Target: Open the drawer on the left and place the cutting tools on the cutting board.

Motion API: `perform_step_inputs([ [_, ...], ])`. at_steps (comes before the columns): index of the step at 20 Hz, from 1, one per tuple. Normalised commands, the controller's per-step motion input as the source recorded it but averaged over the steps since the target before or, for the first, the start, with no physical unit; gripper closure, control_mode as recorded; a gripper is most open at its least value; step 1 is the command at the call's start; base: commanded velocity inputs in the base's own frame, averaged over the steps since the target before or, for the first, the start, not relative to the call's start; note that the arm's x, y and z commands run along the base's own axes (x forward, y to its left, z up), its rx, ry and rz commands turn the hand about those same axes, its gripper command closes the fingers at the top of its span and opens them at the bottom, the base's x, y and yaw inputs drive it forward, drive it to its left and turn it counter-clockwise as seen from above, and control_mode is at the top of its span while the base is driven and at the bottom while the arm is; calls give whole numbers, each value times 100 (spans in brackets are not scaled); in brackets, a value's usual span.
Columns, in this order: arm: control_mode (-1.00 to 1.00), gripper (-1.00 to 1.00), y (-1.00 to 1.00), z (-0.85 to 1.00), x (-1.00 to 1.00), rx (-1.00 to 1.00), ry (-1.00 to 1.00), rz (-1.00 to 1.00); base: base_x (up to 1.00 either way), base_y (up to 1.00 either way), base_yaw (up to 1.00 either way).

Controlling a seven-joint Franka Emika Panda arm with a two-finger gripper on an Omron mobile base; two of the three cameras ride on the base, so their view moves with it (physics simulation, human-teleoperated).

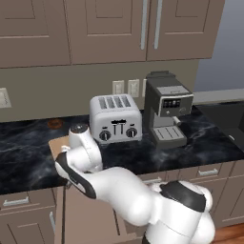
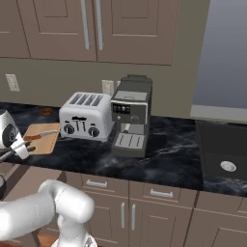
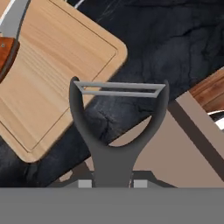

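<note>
One knife point(image 3: 8, 46) already lies on the cutting board point(image 3: 57, 83), its reddish handle and silver blade resting toward the board's far corner from the jaws. A second tool, a dark Y-shaped peeler point(image 3: 118, 127) with a thin metal blade strung across its fork, is clamped by its stem between the closed jaws of the gripper point(image 3: 113, 183). It points outward, so its blade end hangs just off the board's near corner, over the black marbled desk point(image 3: 175, 39). Holding it by the stem keeps the blade clear of the fingers and leaves the fork free to come down flat on the wood; my guess is that it is partway through being carried across to the board.

Beside the board, the drawer point(image 1: 90, 214) stands pulled out below the desk edge, its tan inner walls showing, which fits the tools having come from it. I see no scissors.

Right of the board along the desk sit a silver toaster point(image 1: 116, 118) and then a dark coffee machine point(image 1: 166, 108). Taupe cabinets hang above, with outlets on the wall behind the toaster.
</note>
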Motion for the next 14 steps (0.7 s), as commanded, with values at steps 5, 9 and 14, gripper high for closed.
perform_step_inputs([
  [5,-100,100,0,4,95,0,0,-5,0,0,0],
  [9,-100,100,0,0,83,0,6,0,0,0,0],
  [14,-100,100,0,-4,64,0,4,0,0,0,0],
])
